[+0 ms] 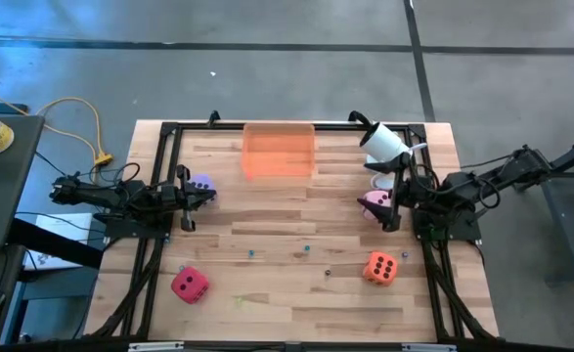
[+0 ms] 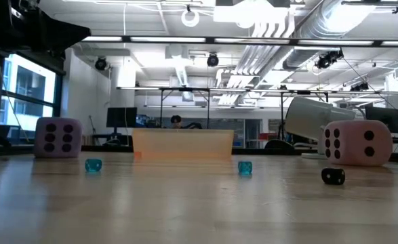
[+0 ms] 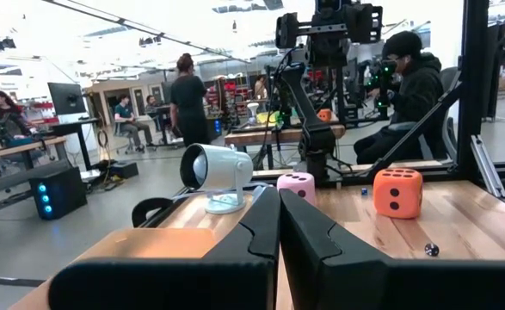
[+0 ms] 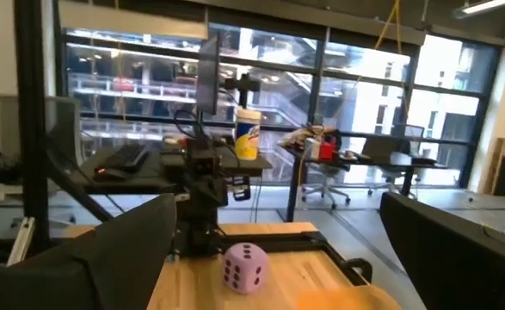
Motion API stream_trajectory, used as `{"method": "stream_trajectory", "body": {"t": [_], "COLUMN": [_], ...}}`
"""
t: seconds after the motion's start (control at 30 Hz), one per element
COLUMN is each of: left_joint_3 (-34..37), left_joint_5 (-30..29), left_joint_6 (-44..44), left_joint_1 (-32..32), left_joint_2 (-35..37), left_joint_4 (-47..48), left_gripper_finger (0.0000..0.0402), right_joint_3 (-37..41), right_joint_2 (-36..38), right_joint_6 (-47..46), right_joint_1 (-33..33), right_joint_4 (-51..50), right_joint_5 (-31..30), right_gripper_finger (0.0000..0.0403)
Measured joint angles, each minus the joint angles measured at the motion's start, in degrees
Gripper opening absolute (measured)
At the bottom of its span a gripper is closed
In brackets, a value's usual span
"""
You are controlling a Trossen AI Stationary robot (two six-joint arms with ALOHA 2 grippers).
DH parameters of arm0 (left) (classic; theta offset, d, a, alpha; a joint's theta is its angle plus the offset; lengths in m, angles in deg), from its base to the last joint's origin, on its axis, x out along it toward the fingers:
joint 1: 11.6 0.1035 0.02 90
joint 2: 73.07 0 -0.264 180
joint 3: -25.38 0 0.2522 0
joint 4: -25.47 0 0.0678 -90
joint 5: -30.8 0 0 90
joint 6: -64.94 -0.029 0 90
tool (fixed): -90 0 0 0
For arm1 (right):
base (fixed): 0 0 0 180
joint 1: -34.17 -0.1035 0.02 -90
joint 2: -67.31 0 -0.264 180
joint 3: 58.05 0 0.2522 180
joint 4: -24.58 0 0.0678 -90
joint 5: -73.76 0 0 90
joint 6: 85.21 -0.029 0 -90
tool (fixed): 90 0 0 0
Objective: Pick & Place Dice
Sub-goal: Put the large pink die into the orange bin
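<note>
My right claw [image 1: 392, 208] gapes high above the pink die [image 1: 374, 203]; it looks soft, light — I'd pinch opposite flat faces. Left claw [image 1: 191, 198] clenched, empty.

Robotics lab: exposed ceiling ducts [image 2: 321, 27], monitors [image 3: 67, 96], workbenches, seated people (open-plan).

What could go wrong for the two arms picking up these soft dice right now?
The open right gripper hangs well above the soft pink die, close to the white camera on its stand; a wide reach might knock that camera. The small loose dice, teal and black, lie scattered on the wooden table and could be swept aside. The left gripper is shut well above the soft lavender die, so advancing might just pass over it.
</note>
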Motion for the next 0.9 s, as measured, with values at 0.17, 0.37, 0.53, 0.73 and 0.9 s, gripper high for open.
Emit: {"method": "stream_trajectory", "body": {"t": [0.17,0.37,0.53,0.73,0.9], "left_joint_3": [0.0,0.0,0.0,0.0,0.0], "left_joint_5": [0.0,0.0,0.0,0.0,0.0], "left_joint_6": [0.0,0.0,0.0,0.0,0.0], "left_joint_1": [0.0,0.0,0.0,0.0,0.0], "left_joint_2": [0.0,0.0,0.0,0.0,0.0], "left_joint_4": [0.0,0.0,0.0,0.0,0.0], "left_gripper_finger": [0.0000,0.0000,0.0000,0.0000,0.0000], "right_joint_3": [0.0,-0.2,-5.9,-19.2,-30.5], "right_joint_2": [-0.2,-1.5,-2.6,-8.4,-16.2], "right_joint_6": [-0.1,-0.5,-6.5,-25.2,-49.1], "right_joint_1": [0.0,0.0,0.0,0.1,4.3], "right_joint_4": [0.2,-2.2,-18.9,-48.2,-75.9], "right_joint_5": [0.1,-1.0,-6.1,-8.6,-4.3], "right_gripper_finger": [0.0400,0.0400,0.0400,0.0400,0.0400]}}
